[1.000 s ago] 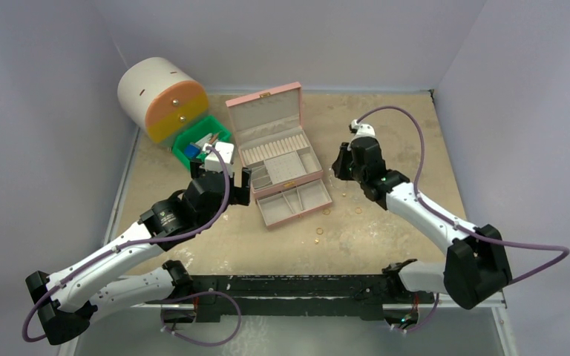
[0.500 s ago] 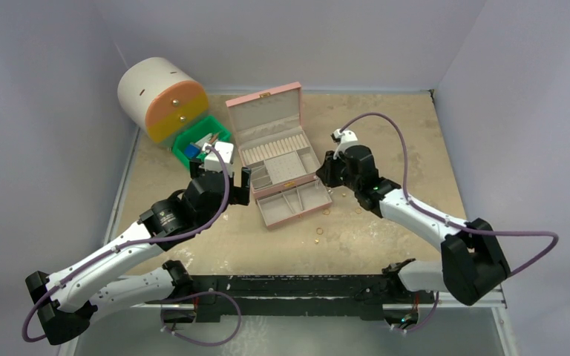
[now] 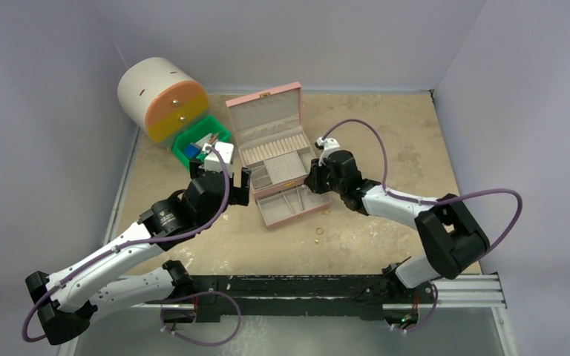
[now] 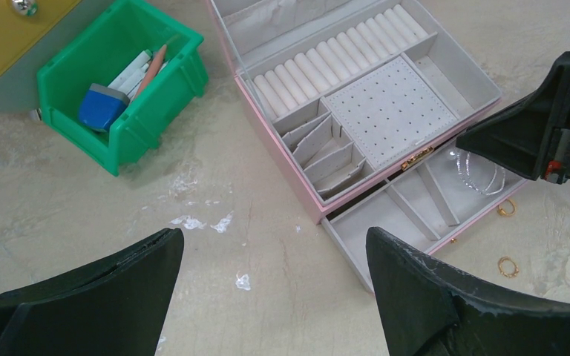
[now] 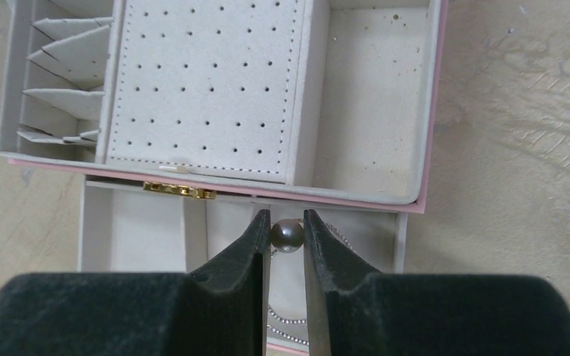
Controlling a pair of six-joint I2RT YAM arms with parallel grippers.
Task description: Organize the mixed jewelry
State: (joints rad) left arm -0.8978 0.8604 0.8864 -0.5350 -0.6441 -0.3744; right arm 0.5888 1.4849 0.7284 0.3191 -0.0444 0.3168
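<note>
Tiny, probably slippery pearl bead (image 5: 287, 236) is pinched across its middle by the nearly-shut right gripper (image 5: 288, 222), mid-frame over the drawer (image 5: 133, 231) of the pink box (image 3: 263, 113); left gripper (image 4: 273, 239) is held wide open, empty.

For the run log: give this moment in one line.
right gripper: shut on dark bead, over open drawer | left gripper: open, beside box | gold rings: on table

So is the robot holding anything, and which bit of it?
Yes. The right gripper pinches a small dark bead between its fingertips, squeezing its two sides, above the open drawer. The left gripper is open and holds nothing.
</note>
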